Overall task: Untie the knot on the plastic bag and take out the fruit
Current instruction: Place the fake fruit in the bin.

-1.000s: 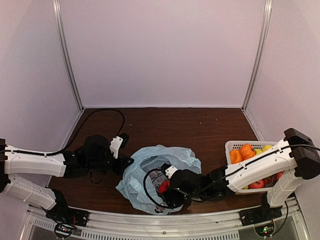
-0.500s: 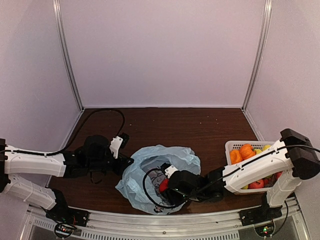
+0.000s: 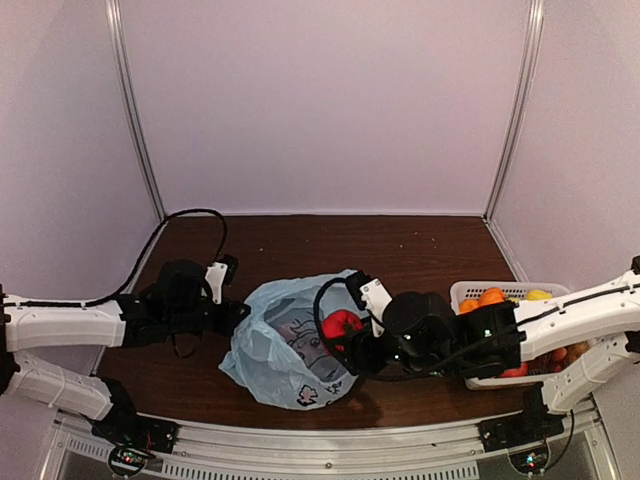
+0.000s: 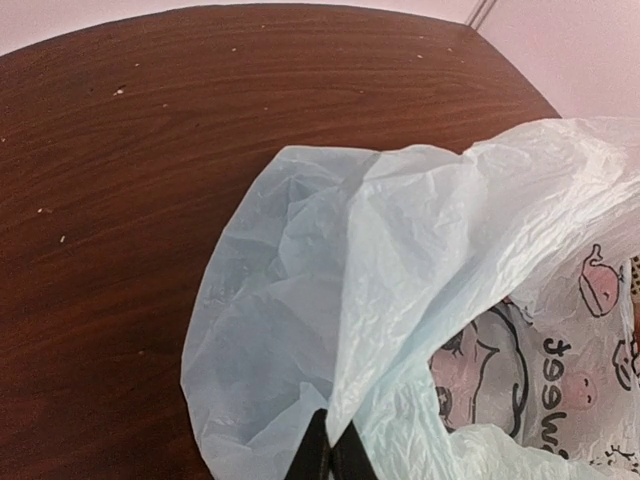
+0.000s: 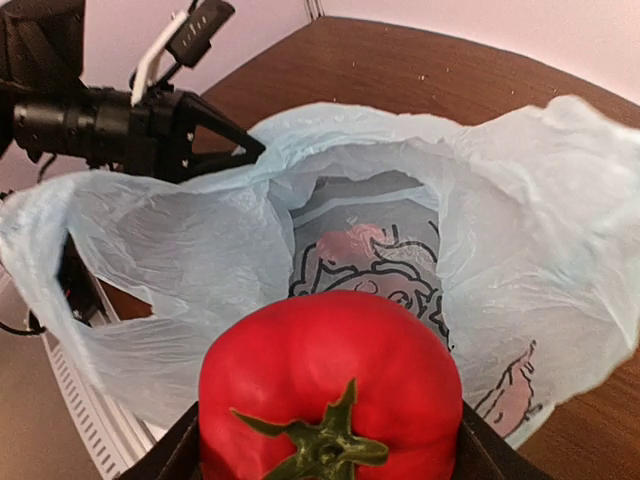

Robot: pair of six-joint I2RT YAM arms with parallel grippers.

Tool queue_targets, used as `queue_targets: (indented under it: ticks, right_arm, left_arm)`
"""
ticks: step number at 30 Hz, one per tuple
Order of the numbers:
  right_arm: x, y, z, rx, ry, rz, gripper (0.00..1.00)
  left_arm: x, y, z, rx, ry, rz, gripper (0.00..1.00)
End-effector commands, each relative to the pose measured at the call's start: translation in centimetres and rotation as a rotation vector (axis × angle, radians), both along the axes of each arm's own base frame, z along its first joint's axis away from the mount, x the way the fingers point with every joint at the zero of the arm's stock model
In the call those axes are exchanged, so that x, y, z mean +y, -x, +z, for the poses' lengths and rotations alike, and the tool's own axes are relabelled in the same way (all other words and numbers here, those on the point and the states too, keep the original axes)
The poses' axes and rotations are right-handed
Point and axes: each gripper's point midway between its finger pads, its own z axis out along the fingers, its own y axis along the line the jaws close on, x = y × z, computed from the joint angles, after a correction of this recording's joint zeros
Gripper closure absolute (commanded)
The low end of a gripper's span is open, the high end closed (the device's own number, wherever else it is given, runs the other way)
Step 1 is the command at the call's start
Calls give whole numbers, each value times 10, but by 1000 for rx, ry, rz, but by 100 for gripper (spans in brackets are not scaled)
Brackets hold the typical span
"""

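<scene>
Left gripper [image 4: 328,455]: clenched on a fold of the plastic bag [image 4: 400,250], pinning that side of the rim and holding the mouth apart
Right gripper [image 5: 325,445]: grasping a red fruit [image 5: 330,370], one dark finger against each flank
Fruit position: between the right fingers, just above the bag's open mouth; the left gripper sits across the mouth from it
Knot: none visible; the mouth gapes wide, so the untying looks finished
Done so far: bag opened; oranges [image 3: 490,298] and a yellow piece [image 3: 537,295] lie in the white basket [image 3: 458,293], back along the right arm from its fingers
Left to do: by my reading, carry this fruit clear and set it down; whether more remains in the bag cannot be told, as only printed plastic shows below the fingers
Fruit heading: green calyx faces back toward the right wrist, so the stem axis runs along the fingers; squat and round, no marked long axis
Bag heading: mouth opens upward toward the right gripper, its bulk stretching from the left fingertips to beneath the right ones
</scene>
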Motion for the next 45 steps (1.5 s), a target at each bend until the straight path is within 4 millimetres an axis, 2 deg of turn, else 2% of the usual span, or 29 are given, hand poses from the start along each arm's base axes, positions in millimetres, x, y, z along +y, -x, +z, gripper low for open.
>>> queue_targets:
  ticks: [1,4,7,10,15,16,19,21,24,26,29,31,33,36,38,41,45]
  right_arm:
    - [-19,-12,52,-73,-52,-70,48]
    - [-45,-25,73,-93,-51,-153,48]
    - [-86,-45,74,-99,3,-291,49]
    - [-138,-61,62,-69,62,-441,50]
    - [-228,-72,34,20,120,-705,50]
    - [-243,-72,30,31,121,-749,50]
    - [-272,-69,20,51,105,-825,47]
    - [-282,-71,10,73,106,-849,45]
    - [-287,-77,-5,106,131,-857,46]
    - [-288,-82,-9,114,146,-860,46]
    - [-289,-91,-13,114,171,-863,45]
    - [-290,-95,-15,118,186,-861,44]
    - [-291,-96,-17,123,198,-863,40]
    - [-295,-96,-21,132,216,-874,23]
    - [-297,-95,-23,135,218,-876,12]
    - [-297,-95,-22,136,205,-875,2]
    - [-296,-95,-16,132,190,-867,1]
  left_arm:
    - [16,-24,14,35,48,127,100]
    - [37,-41,14,69,33,226,100]
    - [51,-52,22,62,45,292,100]
    - [57,-55,26,56,56,309,100]
    - [65,-50,14,92,25,326,100]
    - [66,-49,12,96,21,326,100]
    - [69,-46,12,96,26,333,100]
    - [70,-45,11,96,28,339,97]
    - [72,-44,12,98,26,349,95]
    - [73,-43,12,101,24,351,94]
    - [75,-41,13,100,20,353,85]
    - [77,-40,15,97,18,357,75]
    - [79,-40,17,92,16,363,59]
    - [82,-38,23,79,18,372,31]
    - [84,-36,27,71,20,371,16]
    - [87,-34,28,71,6,373,8]
    - [90,-30,30,75,-10,372,3]
